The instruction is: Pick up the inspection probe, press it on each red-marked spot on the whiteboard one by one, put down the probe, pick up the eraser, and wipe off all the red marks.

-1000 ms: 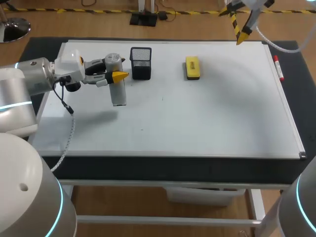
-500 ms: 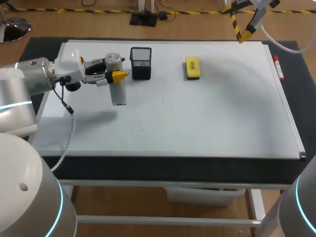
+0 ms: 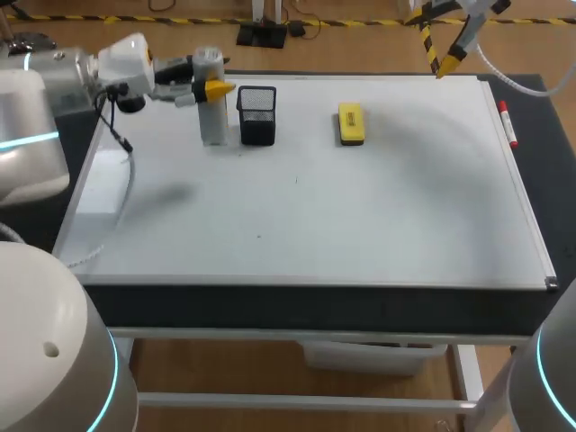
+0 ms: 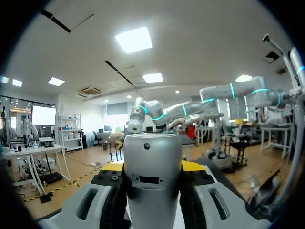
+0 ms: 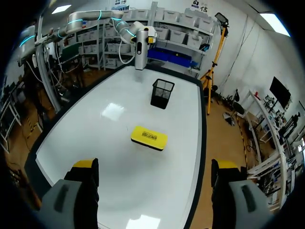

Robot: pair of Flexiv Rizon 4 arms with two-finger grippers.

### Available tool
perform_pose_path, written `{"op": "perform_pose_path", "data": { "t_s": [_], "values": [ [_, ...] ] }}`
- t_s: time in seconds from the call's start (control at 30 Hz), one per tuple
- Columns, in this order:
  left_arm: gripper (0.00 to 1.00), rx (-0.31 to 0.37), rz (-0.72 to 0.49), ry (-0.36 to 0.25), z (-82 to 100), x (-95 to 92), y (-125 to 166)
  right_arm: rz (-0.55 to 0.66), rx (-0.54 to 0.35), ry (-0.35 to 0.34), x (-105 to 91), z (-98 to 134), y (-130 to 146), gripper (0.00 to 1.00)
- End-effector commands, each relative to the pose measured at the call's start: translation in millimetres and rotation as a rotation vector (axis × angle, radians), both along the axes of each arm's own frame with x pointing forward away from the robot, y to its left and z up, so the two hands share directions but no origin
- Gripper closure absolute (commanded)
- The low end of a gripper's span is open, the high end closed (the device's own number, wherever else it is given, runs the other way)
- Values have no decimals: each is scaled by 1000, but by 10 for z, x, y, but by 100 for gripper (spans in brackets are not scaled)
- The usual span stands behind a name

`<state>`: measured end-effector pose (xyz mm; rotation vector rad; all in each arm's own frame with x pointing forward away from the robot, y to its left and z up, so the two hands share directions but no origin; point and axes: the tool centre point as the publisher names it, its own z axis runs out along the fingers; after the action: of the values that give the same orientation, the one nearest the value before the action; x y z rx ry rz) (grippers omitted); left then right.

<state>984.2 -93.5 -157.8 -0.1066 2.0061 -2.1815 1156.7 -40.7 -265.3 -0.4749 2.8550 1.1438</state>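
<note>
Our left gripper (image 3: 212,88) pinches the probe (image 3: 213,121) near its top, upright just beside the mesh cup (image 3: 257,115) at the back left of the whiteboard (image 3: 360,216); we judge it stiff, smooth and probably slippery, so a firm hold high up suits it, while our right gripper (image 5: 155,188) hangs spread.

The inspection probe (image 3: 212,112) — a silver-grey cylinder — stands upright, clamped from both sides between the fingers of the left claw (image 3: 210,87), its lower end over the whiteboard (image 3: 360,207). The eraser (image 3: 351,123), a yellow block with a dark base, lies flat on the whiteboard — well apart from the left claw, ahead of the wide-spread right claw (image 5: 155,166).
</note>
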Motion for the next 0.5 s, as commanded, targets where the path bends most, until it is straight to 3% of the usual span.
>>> {"op": "perform_pose_path", "data": {
  "t_s": [0.03,0.23,0.5],
  "values": [
    [100,-4,-37,-12,94,241,-102,3,-5,2,12,13,-4,0],
    [100,-10,-65,-39,219,449,-280,3,-5,2,12,13,-4,0],
    [100,-31,-96,-55,226,717,-426,3,-5,2,12,13,-4,0]
  ]
}}
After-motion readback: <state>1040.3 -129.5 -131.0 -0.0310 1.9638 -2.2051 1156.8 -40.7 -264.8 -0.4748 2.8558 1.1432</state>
